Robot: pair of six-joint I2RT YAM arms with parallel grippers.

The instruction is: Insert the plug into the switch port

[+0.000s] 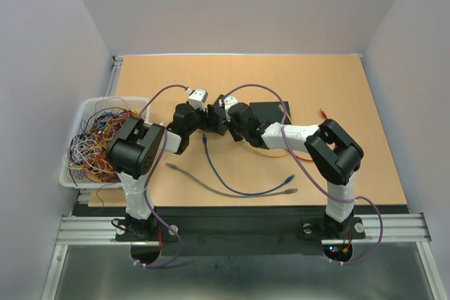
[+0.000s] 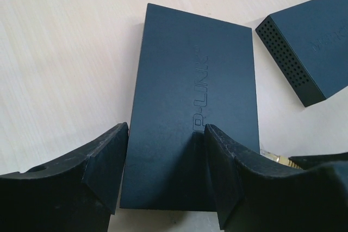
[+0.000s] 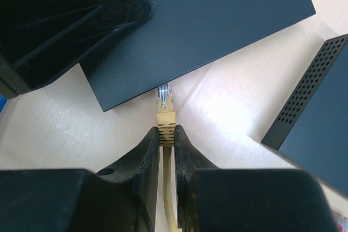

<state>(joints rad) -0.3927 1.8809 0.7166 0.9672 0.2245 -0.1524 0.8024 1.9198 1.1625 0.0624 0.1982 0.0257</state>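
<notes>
The switch (image 2: 185,91), a flat dark box with embossed lettering, lies on the table under my left gripper (image 2: 165,139). The jaws stand apart: one finger (image 2: 103,172) sits at the switch's left edge, the other over its top. I cannot tell whether they press on it. My right gripper (image 3: 166,134) is shut on the yellow boot of the plug (image 3: 165,99). The plug's clear tip meets the switch's (image 3: 217,20) near side edge. The port itself is hidden. In the top view both grippers meet at mid-table (image 1: 216,119).
A second dark box with a perforated side (image 2: 304,52) (image 3: 321,112) lies just right of the switch. A white basket (image 1: 84,107) of tangled cables stands at the left edge. Blue (image 1: 232,186) and grey (image 1: 197,177) cables lie in front of the arms.
</notes>
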